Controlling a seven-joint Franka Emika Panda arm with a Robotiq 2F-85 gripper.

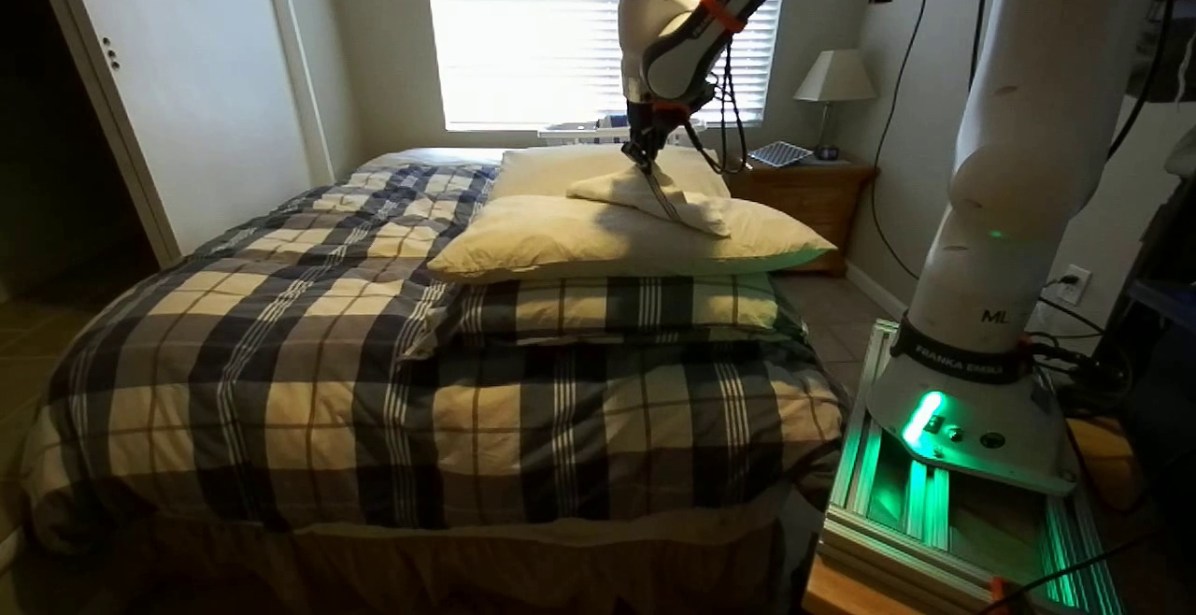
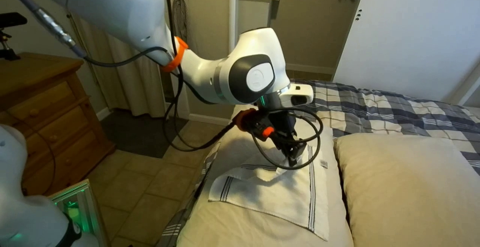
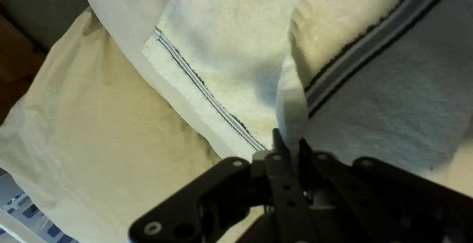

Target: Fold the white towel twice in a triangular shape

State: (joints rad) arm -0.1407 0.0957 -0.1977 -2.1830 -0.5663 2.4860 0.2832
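Nearest the camera, at the bottom centre of the wrist view, the hand [image 3: 290,141] grips a raised edge of the white towel [image 3: 221,69], the pinched cloth standing up as a narrow ridge between its tips. From the left of that frame, a cream pillow [image 3: 99,132] comes first; then the towel's striped border, slanting from left of centre down to the hand; then, right of the ridge, a partly shadowed stretch crossed by a wider striped band.

In an exterior view, the towel sits on the supporting pillow [image 2: 225,224], low in the middle of the frame. Its left corner, with a short run of stripe, lies flat; next, a flap appears to be turned back, rising to the hand; at the right, a long striped edge runs down to a flat corner.

Neither fold looks finished: I judge the first diagonal one about half made, its cloth lifted but not laid down. Left to do would be settling that part opposite, letting go, then the whole second fold.
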